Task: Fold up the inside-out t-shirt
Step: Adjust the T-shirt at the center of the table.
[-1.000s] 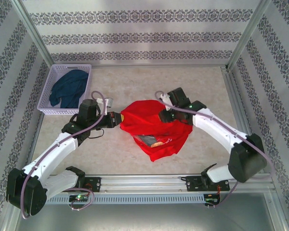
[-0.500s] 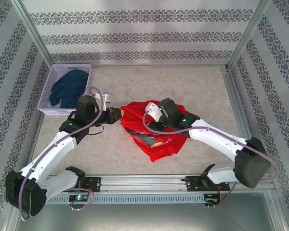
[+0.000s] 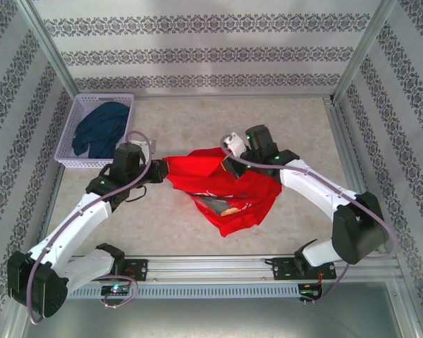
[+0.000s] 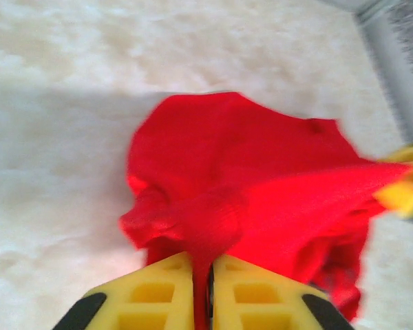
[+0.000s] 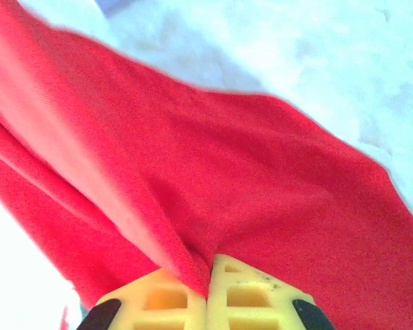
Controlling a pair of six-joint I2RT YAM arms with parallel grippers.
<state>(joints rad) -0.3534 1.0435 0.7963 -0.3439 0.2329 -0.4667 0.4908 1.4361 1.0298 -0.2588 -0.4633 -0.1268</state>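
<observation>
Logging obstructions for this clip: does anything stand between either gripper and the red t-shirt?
Nothing visible does. The left gripper and right gripper each pinch the t-shirt; the basket holding a navy garment sits apart, far left.

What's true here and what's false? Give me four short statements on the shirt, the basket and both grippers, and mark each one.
1. The left gripper is shut on the red t-shirt. True.
2. The right gripper hangs open, clear of the cloth. False: it is shut on a fold of the red t-shirt.
3. The navy garment lies inside the white basket. True.
4. The red t-shirt lies flat and neatly folded. False: it is bunched, with fabric stretched between the two grippers.
</observation>
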